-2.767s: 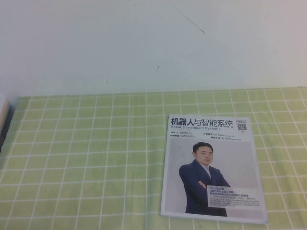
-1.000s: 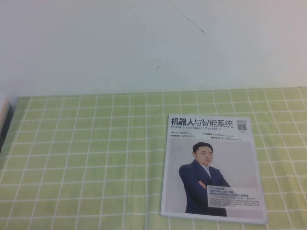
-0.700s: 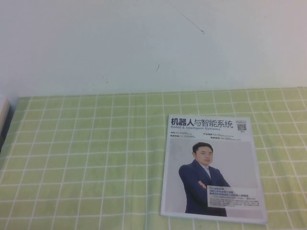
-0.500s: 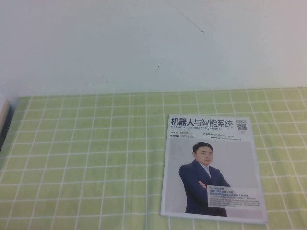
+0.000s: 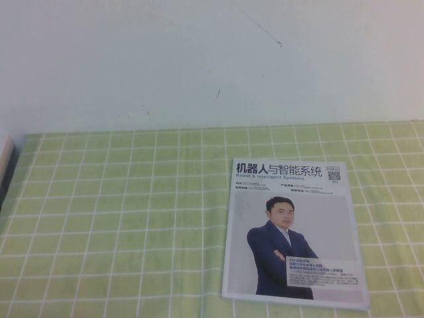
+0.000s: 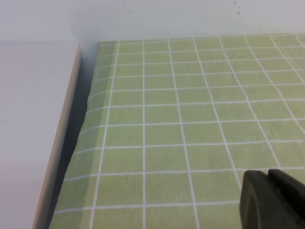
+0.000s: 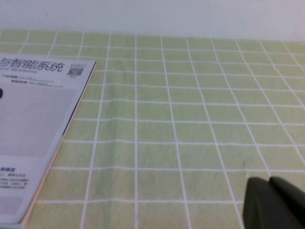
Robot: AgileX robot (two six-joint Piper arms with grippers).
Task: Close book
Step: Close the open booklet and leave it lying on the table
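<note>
A magazine-like book point(image 5: 293, 232) lies flat and closed on the green checked cloth point(image 5: 119, 218), front cover up, showing a man in a dark suit under Chinese title text. It sits at the front right of the table in the high view. Neither arm shows in the high view. My right gripper point(image 7: 269, 180) is shut, hovering over bare cloth well off to the side of the book's edge point(image 7: 43, 138). My left gripper point(image 6: 268, 172) is shut too, above bare cloth near the table's left side, with no book in its view.
A white board or ledge point(image 6: 33, 124) runs along the cloth's left edge, and its tip point(image 5: 4, 152) shows in the high view. A white wall point(image 5: 212, 59) rises behind the table. Bare cloth spreads across the left half.
</note>
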